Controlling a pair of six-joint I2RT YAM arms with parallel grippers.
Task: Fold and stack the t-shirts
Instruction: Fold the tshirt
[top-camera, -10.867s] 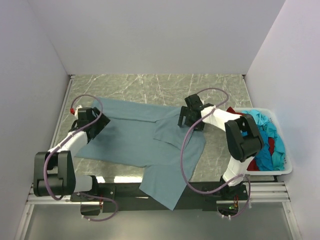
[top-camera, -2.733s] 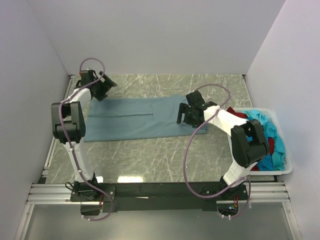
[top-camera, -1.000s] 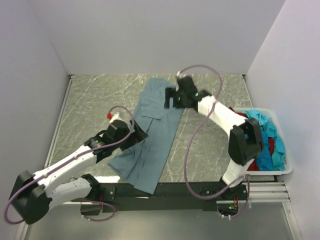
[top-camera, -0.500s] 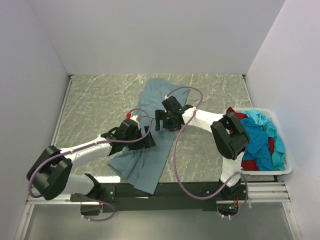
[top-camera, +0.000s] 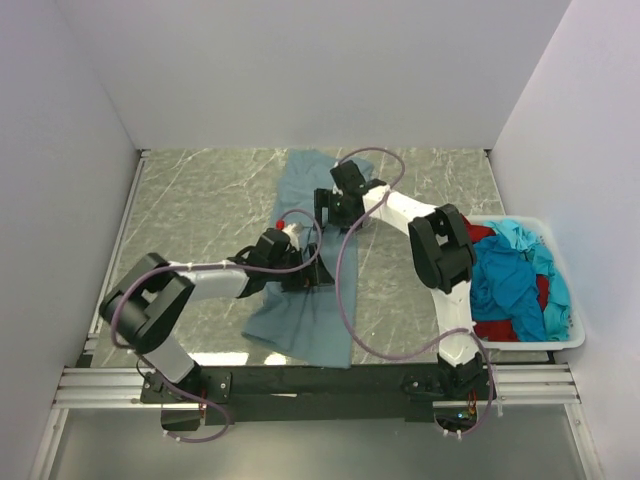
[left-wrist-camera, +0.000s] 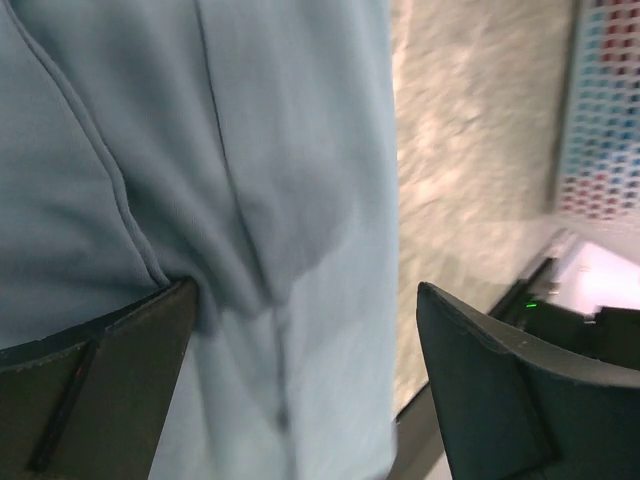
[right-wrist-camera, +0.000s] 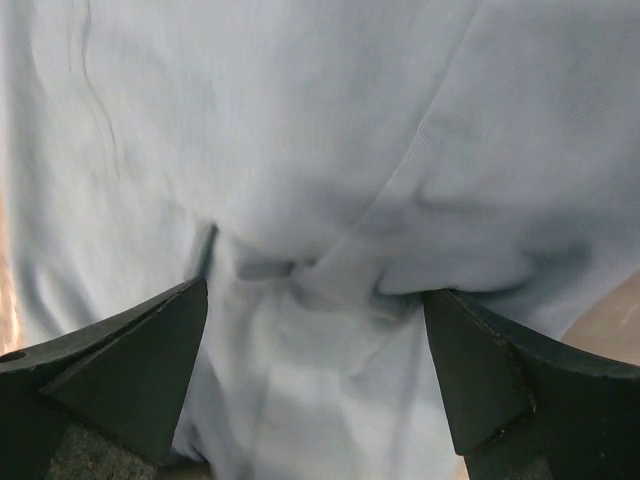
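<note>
L arm stretched low; L gripper (top-camera: 303, 275) wide open over muted grey-blue cloth t-shirt (top-camera: 300, 330). R arm folded back; R gripper (top-camera: 335, 213) likewise agape, nothing held.

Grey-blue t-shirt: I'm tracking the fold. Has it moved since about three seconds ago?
Yes. The grey-blue t-shirt turned from crosswise to lengthwise, now reaching the near edge of the table.

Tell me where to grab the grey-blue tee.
Its near end: the grey-blue tee lies as a long flat strip, and that end seems to lap over the table's front edge, so a pinch from the near side probably needs no digging under cloth.
</note>
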